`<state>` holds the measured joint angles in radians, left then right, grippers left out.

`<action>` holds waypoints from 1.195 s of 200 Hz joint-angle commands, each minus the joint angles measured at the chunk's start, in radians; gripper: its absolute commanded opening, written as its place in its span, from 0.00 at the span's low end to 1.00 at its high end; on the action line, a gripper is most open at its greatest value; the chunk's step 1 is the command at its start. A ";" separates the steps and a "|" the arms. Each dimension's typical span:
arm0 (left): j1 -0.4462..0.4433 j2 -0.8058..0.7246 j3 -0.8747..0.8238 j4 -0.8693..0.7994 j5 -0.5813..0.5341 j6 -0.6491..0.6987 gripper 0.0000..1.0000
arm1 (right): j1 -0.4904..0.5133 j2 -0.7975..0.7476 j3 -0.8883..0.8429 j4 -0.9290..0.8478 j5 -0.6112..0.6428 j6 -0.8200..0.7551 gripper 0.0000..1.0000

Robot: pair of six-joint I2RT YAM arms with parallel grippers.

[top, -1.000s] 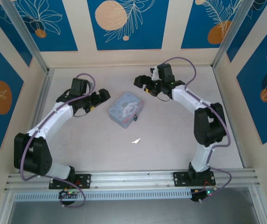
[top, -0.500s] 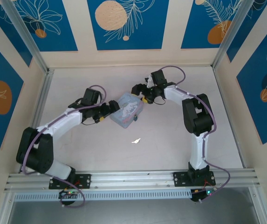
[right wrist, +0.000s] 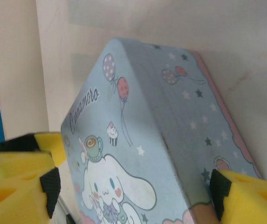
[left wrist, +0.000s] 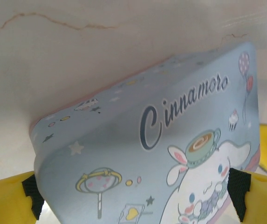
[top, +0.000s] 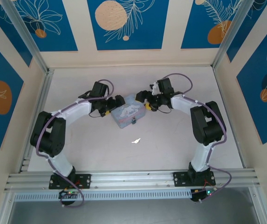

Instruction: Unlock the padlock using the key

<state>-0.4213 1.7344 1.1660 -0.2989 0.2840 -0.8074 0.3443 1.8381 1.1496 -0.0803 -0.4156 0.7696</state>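
A pale blue, cartoon-printed tin box sits mid-counter, on the pale counter. The tiny dark metal padlock hangs at the box's near edge, toward its right. The thin silvery-white key lies on the bare counter just nearer than the padlock, apart from the box and from both arms.

The left end effector is at the box's left side. Its wrist camera shows the end effector spread wide, with the tin box between the yellow foam pads. The black pad edges sit right against the box's sides. Whether they press on it I cannot tell.

The right end effector is at the box's far right corner. In its own wrist view this end effector is also spread wide, straddling the tin box. One yellow pad is at the side with the pink border and the other at the opposite side. Here too the pads reach the box, and I cannot tell whether they grip it. Neither end effector touches the padlock or the key.
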 commanded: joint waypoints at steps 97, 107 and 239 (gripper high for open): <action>-0.039 0.281 0.342 -0.093 0.102 0.081 1.00 | -0.031 -0.122 -0.205 0.103 -0.005 0.083 0.89; -0.044 0.297 0.363 -0.119 0.106 0.085 1.00 | -0.027 -0.126 -0.203 0.082 0.001 0.065 0.90; -0.039 0.017 0.231 -0.183 0.026 0.212 1.00 | -0.010 -0.334 -0.233 -0.147 0.163 -0.028 0.90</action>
<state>-0.4549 1.8381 1.4376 -0.5030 0.3435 -0.6529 0.3172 1.6005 0.9783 -0.1944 -0.2951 0.7467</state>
